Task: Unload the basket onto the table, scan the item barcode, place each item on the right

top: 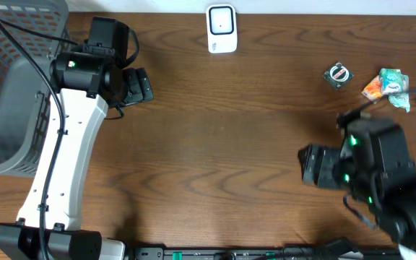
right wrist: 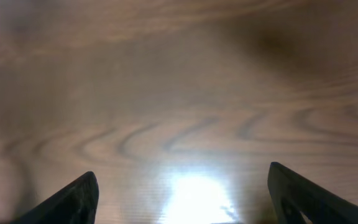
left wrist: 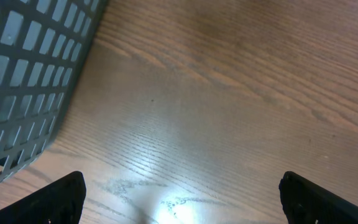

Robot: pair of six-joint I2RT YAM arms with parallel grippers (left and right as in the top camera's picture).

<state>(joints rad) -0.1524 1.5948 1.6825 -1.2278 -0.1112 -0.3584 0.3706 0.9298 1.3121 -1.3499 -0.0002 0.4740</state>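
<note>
Nearest, the right hand (top: 308, 165) hangs over bare worktop (top: 215, 144), its fingers spread wide with nothing between them. The items lie beyond it and to its right — first a small dark packet (top: 337, 75), roughly square with no clear long axis, then a colourful wrapper (top: 387, 83). The left hand (top: 143, 87), equally wide and empty, is well apart by the basket (top: 6, 87). Farthest stands the white scanner (top: 221, 29) — the right arm looks better placed.

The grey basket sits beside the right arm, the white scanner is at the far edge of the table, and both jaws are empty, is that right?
Not quite. The grey basket sits beside the left arm, not the right, as the overhead view shows. The white scanner is at the far edge of the table, and both jaws are empty.
</note>
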